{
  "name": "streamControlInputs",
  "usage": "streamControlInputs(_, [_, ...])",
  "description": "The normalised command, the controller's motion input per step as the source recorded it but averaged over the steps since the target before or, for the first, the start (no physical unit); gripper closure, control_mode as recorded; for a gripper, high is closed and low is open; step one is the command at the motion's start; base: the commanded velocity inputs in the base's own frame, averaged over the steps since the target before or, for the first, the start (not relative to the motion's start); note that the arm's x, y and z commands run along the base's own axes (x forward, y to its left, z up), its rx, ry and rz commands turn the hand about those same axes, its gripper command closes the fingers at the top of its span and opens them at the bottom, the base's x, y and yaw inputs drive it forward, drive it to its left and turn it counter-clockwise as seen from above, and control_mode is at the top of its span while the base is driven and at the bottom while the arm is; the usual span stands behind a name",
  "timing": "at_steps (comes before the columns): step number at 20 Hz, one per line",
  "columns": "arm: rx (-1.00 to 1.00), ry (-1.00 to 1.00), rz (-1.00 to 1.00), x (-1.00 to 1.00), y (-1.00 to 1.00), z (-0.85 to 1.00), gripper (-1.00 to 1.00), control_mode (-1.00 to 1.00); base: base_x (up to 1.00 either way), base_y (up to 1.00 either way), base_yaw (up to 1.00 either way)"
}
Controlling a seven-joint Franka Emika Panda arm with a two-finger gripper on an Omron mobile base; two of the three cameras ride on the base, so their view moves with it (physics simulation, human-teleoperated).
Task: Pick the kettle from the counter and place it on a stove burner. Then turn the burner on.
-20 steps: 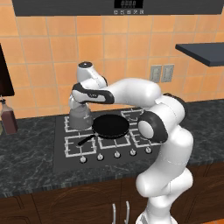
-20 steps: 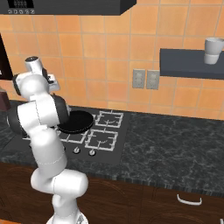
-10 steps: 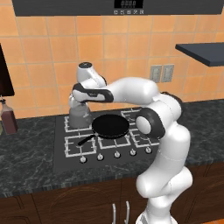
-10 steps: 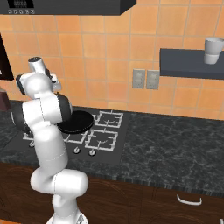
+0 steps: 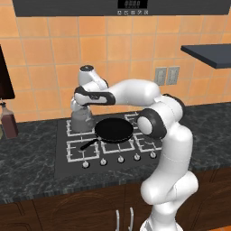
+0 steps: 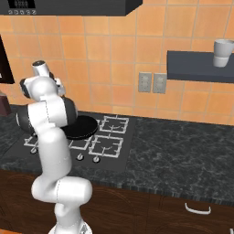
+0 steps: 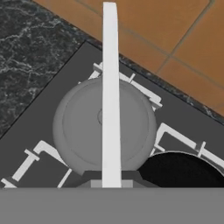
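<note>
Holding the kettle (image 5: 83, 118) by its thin arched handle (image 7: 110, 94), I have the gripper (image 5: 84, 104) clenched on that wire, fingers pinched tight around it; from the hand view the handle runs straight up the middle of the rounded grey body, which sits over the back-left stove burner (image 7: 146, 97), near the tiled wall; I cannot tell from any view whether the base is already resting on the grate or hanging just above it; in the left base view the kettle is just beside the black frying pan (image 5: 113, 129), and the hand view shows the pan's dark rim close to the kettle's side; that is my first worry, since letting go while the body is off-centre or still aloft could drop it against the pan or leave it tilted on the wire grate; the handle is thin and smooth, so I judge it could also swing in the pinch and tip the spout; after release I must reach the row of knobs (image 5: 121, 159) along the cooktop's front edge, and picking the wrong one would light a different burner; the brown bottle (image 5: 9, 123) on the counter (image 5: 27, 171) stands well apart and poses no trouble.
</note>
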Motion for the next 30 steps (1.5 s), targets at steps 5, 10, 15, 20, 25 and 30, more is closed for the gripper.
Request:
streamControlInputs(5, [0.0, 0.0, 0.0, 0.13, 0.03, -0.27, 1.0, -1.0, 0.0, 0.0, 0.0])
streamControlInputs(10, [0.0, 0.0, 0.0, 0.2, 0.0, -0.03, 1.0, -1.0, 0.0, 0.0, 0.0])
streamControlInputs(15, [0.0, 0.0, 0.0, 0.33, 0.03, 0.0, 1.0, -1.0, 0.0, 0.0, 0.0])
streamControlInputs(20, [0.0, 0.0, 0.0, 0.18, 0.05, 0.0, 1.0, -1.0, 0.0, 0.0, 0.0])
streamControlInputs(25, [0.0, 0.0, 0.0, 0.04, 0.06, 0.0, 1.0, -1.0, 0.0, 0.0, 0.0])
streamControlInputs(30, [-0.01, -0.07, 0.0, 0.02, 0.07, 0.0, 1.0, -1.0, 0.0, 0.0, 0.0])
